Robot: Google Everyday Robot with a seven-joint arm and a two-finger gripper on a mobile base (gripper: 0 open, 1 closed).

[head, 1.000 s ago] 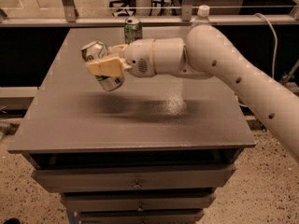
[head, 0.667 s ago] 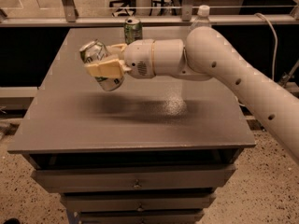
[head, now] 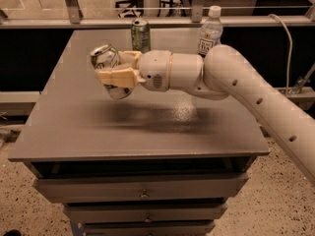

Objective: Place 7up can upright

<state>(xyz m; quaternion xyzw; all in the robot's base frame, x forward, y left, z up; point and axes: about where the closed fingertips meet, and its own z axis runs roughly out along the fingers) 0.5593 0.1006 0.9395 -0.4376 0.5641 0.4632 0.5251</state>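
Observation:
The 7up can [head: 107, 63] is a silver-white can with green marking and a shiny top. It is held tilted in the air above the left-middle of the grey table [head: 138, 127], its top leaning up and to the left. My gripper [head: 115, 75] comes in from the right on the white arm [head: 236, 82] and is shut on the can, with one tan finger [head: 118, 76] across its front. The can's lower part is partly hidden behind that finger.
A darker green can [head: 141, 35] stands upright at the table's back edge. A clear plastic bottle with a white cap [head: 210, 31] stands to its right, just behind my arm. Drawers [head: 142, 193] sit below the tabletop. A rail runs behind the table.
The gripper and the can have shifted only slightly; the can stays gripped and tilted above the table.

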